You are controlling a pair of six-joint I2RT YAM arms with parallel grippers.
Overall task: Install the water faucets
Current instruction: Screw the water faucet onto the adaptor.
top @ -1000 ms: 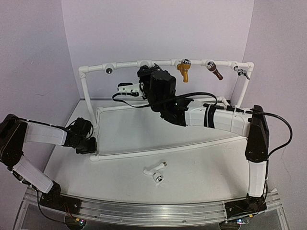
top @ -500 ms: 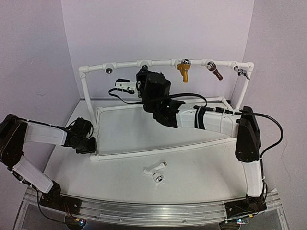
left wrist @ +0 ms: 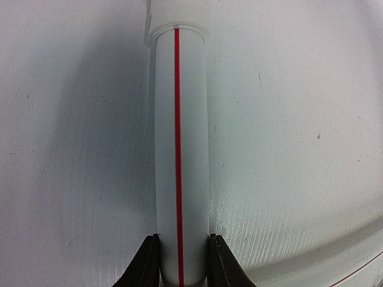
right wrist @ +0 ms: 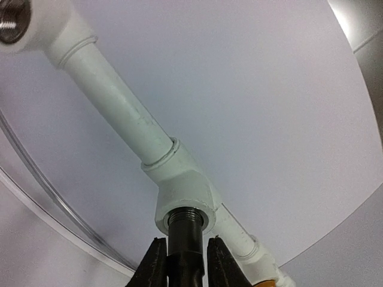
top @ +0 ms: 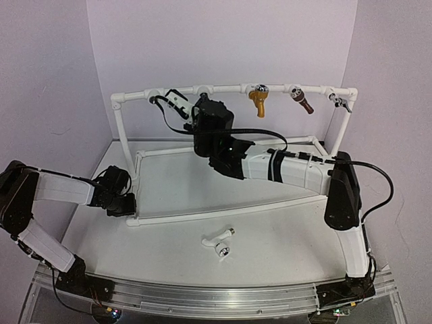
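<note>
The black faucet [right wrist: 185, 226] is held in my right gripper [right wrist: 183, 248], its jaws shut on the body. Its threaded end sits in the mouth of a white tee fitting [right wrist: 179, 185] on the rack's top bar. In the top view my right gripper [top: 202, 101] is raised to that fitting [top: 202, 88] and hides the faucet. The white faucet [top: 218, 238] lies loose on the table in front of the rack. My left gripper [left wrist: 181, 263] is shut on the rack's base pipe [left wrist: 179, 149], which is white with a red line; it is at the rack's front left corner [top: 127, 204].
The top bar [top: 229, 88] carries an empty threaded fitting [top: 154, 98] at the left, then a gold-yellow tap [top: 258, 100], a brown tap [top: 302, 100] and a small grey one [top: 341, 101]. The right arm [top: 297, 169] stretches across the rack's base frame.
My right gripper has stayed up at the top bar and turned at the tee fitting. The left arm has not moved.
</note>
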